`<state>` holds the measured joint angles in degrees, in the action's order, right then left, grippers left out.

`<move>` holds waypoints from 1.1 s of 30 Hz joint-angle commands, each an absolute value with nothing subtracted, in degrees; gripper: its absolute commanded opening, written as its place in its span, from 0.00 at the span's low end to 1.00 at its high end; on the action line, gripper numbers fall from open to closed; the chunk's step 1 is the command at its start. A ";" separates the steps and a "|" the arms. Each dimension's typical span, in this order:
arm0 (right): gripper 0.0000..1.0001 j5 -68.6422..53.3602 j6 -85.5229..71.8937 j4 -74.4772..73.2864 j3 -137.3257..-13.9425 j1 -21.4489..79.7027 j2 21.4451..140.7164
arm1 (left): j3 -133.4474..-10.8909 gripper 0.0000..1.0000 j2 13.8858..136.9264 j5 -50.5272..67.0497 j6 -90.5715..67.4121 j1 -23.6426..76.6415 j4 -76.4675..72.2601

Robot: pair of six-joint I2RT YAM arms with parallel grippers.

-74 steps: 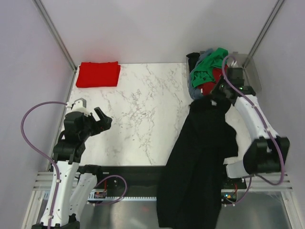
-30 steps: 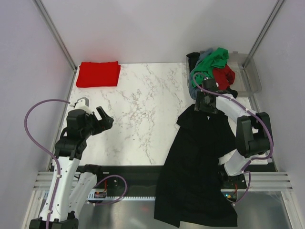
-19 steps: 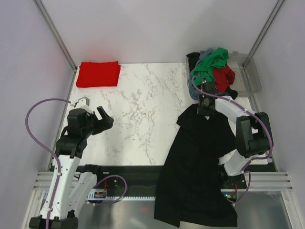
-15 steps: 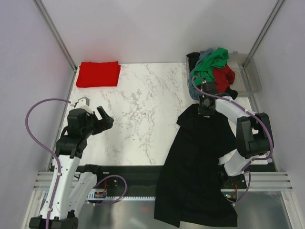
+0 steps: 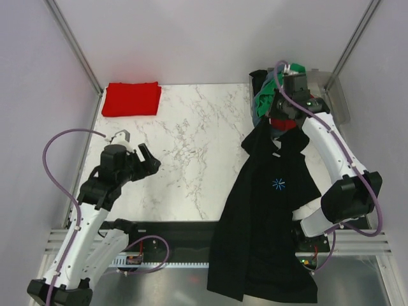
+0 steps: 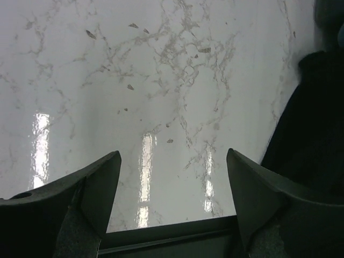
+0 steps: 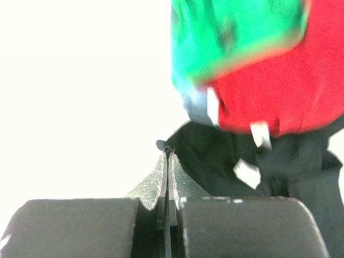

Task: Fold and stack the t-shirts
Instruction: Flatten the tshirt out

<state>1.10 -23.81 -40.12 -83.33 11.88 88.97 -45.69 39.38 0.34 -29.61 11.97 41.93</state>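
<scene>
marble table point(image 5: 191, 140) | folded red t-shirt point(image 5: 131, 99) at far-left corner | black t-shirt point(image 5: 271, 210) on right side, hanging over near edge | t-shirt pile point(image 5: 262, 102) at far-right corner

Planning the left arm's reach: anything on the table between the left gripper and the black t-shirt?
Nothing visible. Only bare marble table lies between the open left gripper and the black t-shirt, which the right gripper pinches near the collar. The folded red t-shirt sits at the far left corner, off that line.
</scene>
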 commanded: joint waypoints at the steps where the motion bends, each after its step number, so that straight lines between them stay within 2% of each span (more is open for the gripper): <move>1: 0.00 2.72 -24.78 -43.58 -96.81 10.38 88.67 | -47.99 0.86 41.13 -4.21 -36.82 19.58 42.19; 4: 0.00 3.34 -25.57 -46.49 -100.80 6.52 92.37 | -49.56 0.86 43.67 -8.25 -40.77 28.54 43.85; 11: 0.00 1.68 -25.76 -46.58 -97.65 0.97 92.29 | -50.54 0.79 51.93 -16.24 -52.71 54.09 45.97; 13: 0.00 0.36 -25.84 -45.71 -95.38 0.97 91.67 | -51.67 0.77 57.09 -18.36 -54.75 59.82 45.79; 14: 0.00 0.18 -25.75 -45.44 -94.49 0.97 90.97 | -52.46 0.74 59.48 -20.37 -56.41 65.07 45.88; 17: 0.00 0.18 -25.75 -44.47 -91.50 0.97 90.00 | -57.03 0.69 68.62 -21.09 -57.92 72.65 45.62; 20: 0.00 -1.30 -25.40 -44.30 -89.65 0.97 89.21 | -63.27 0.59 77.15 -20.92 -57.31 78.46 45.53; 23: 0.00 -1.23 -24.79 -44.12 -88.42 0.88 88.77 | -69.86 0.55 84.95 -18.65 -54.77 82.60 45.61; 33: 0.00 -1.32 -23.99 -44.12 -84.64 0.97 87.45 | -84.28 0.54 100.35 -7.30 -48.60 93.42 46.67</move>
